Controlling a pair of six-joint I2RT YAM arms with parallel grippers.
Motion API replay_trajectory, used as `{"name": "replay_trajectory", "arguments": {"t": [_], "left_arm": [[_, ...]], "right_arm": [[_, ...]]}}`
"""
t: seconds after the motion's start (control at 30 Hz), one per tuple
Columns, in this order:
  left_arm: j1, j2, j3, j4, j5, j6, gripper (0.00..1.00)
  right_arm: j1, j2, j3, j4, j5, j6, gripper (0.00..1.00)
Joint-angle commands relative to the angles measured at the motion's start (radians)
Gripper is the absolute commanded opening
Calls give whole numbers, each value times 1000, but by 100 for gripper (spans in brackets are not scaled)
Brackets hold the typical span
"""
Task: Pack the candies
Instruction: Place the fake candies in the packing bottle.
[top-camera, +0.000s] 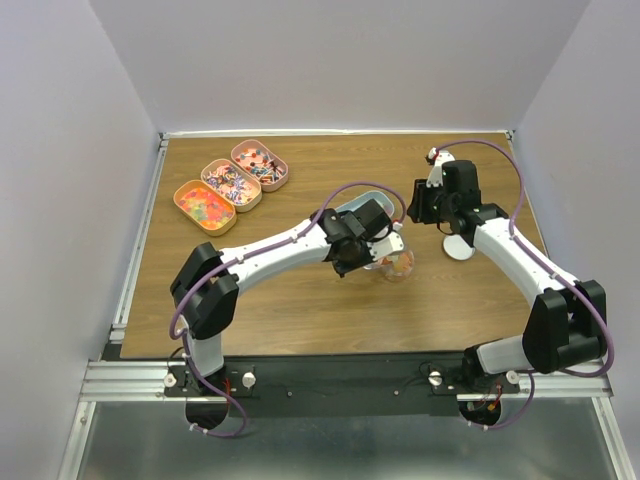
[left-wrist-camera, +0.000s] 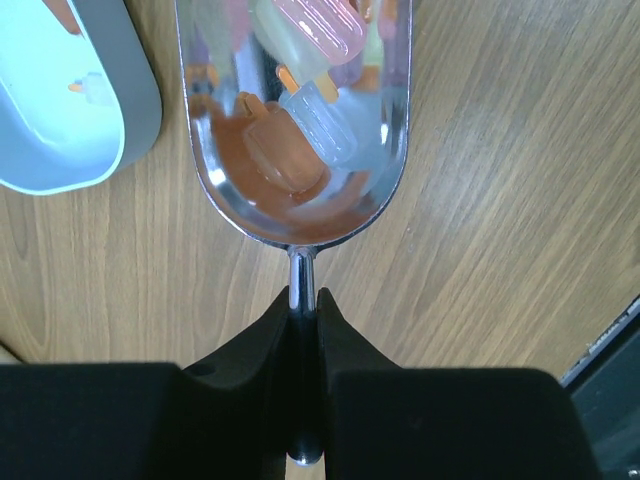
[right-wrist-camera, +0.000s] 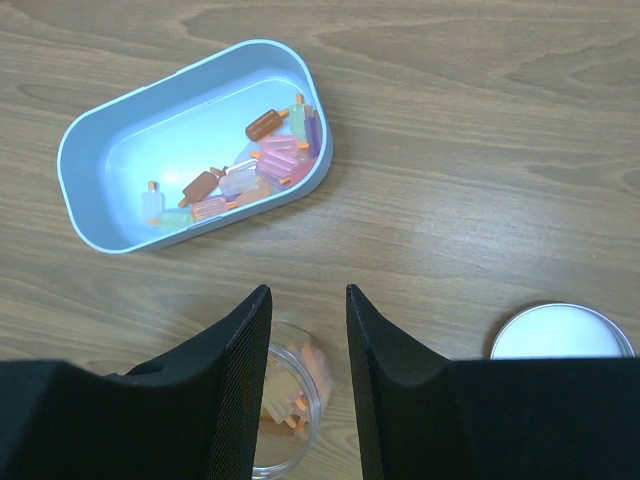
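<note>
Left gripper (left-wrist-camera: 303, 300) pinched the thin handle of the scoop (left-wrist-camera: 218, 188); its bowl, holding candies (left-wrist-camera: 320, 125), hung close by the jar (top-camera: 398, 267). Right gripper (right-wrist-camera: 307, 292), jaws spread and empty, stood apart from the jar, farther back. Blue tin (right-wrist-camera: 110, 140) with more candies lay just behind the jar; white lid (right-wrist-camera: 560, 335) to its right. Open wood of the table (top-camera: 300, 305) ran from the jar to the near edge.

Jaws pinch the scoop (left-wrist-camera: 228, 196) by its handle; candies (left-wrist-camera: 292, 160) fill its bowl.
</note>
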Motion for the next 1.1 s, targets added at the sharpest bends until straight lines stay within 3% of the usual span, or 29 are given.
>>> {"name": "replay_trajectory", "arguments": {"t": [0.0,0.57,1.07], "left_arm": [[-29,25,45,-67,-81,-38,0],[-89,106,163,-179,-225,-90,0],[-140,142,214,-233,-319,-111,0]], "right_arm": [[-2,-31,-17,-3,8,1,43],[-2,-57,-32,7,5,1,43],[-2,-86,-86,10,-125,38,43]]}}
